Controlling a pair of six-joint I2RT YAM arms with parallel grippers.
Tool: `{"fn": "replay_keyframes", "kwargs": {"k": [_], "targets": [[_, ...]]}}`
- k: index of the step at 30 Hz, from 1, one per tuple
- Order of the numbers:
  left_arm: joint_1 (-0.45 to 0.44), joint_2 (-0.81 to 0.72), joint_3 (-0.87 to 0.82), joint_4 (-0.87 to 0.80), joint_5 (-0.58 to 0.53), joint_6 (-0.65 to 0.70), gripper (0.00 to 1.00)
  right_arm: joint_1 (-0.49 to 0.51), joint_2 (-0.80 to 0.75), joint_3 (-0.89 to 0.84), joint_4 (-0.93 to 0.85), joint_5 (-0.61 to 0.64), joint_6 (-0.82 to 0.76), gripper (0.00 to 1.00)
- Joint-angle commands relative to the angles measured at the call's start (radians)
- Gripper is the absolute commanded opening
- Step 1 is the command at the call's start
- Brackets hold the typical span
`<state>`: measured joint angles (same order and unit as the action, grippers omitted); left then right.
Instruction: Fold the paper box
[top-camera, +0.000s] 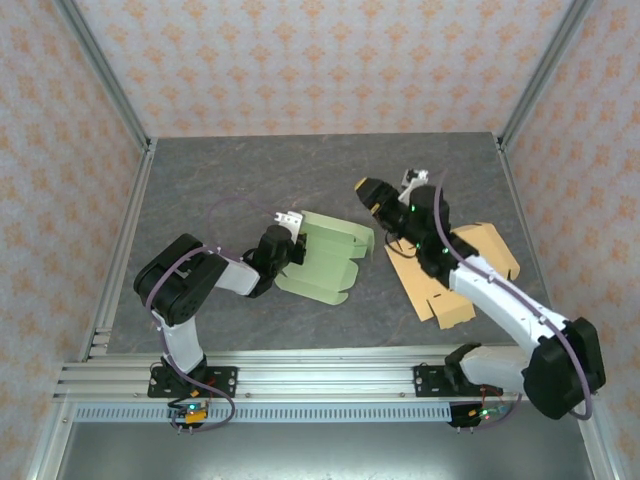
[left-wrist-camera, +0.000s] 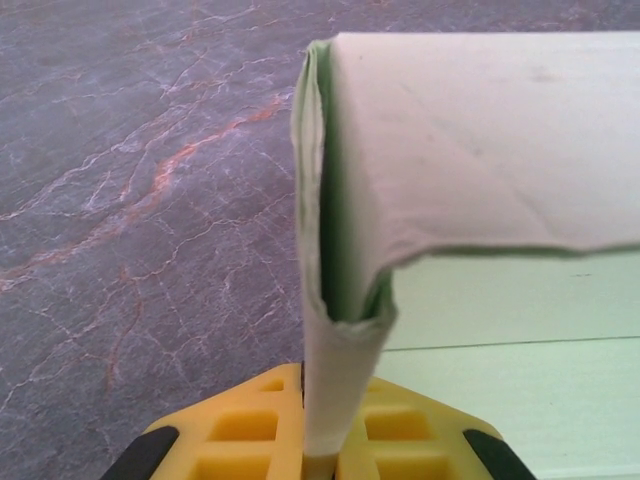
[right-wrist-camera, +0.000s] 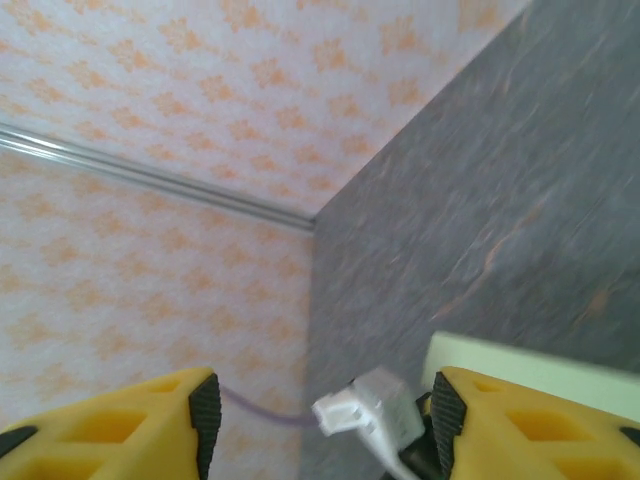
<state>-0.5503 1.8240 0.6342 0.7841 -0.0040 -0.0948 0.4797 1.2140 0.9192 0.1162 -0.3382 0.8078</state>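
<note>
the green paper box (top-camera: 326, 256) lies on the grey table (top-camera: 230, 180), a little left of the middle, and it is partly folded. the left gripper (top-camera: 292, 247) is at the left edge of the box and is closed on a flap there. in the left wrist view its yellow fingers pinch the doubled green paper tightly, with no gap around it. the right gripper (top-camera: 374, 193) is near the far right corner of the green box, apart from it. its fingers stand wide with nothing held, and in the right wrist view the table and the patterned wall (right-wrist-camera: 180, 90) are seen between them. a flat brown cardboard blank (top-camera: 440, 290) lies on the table under the right arm, to the right of the green box and not touching it.
</note>
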Motion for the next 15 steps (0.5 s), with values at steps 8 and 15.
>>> {"fn": "replay_keyframes", "kwargs": {"k": [8,15], "targets": [[-0.007,0.018,-0.025,0.100,0.061,0.026,0.13,-0.017,0.538,0.522,-0.572,-0.259,-0.593,0.60],[-0.017,0.034,-0.022,0.116,0.049,0.033,0.16,-0.005,0.788,0.748,-0.733,-0.450,-0.704,0.60]]}}
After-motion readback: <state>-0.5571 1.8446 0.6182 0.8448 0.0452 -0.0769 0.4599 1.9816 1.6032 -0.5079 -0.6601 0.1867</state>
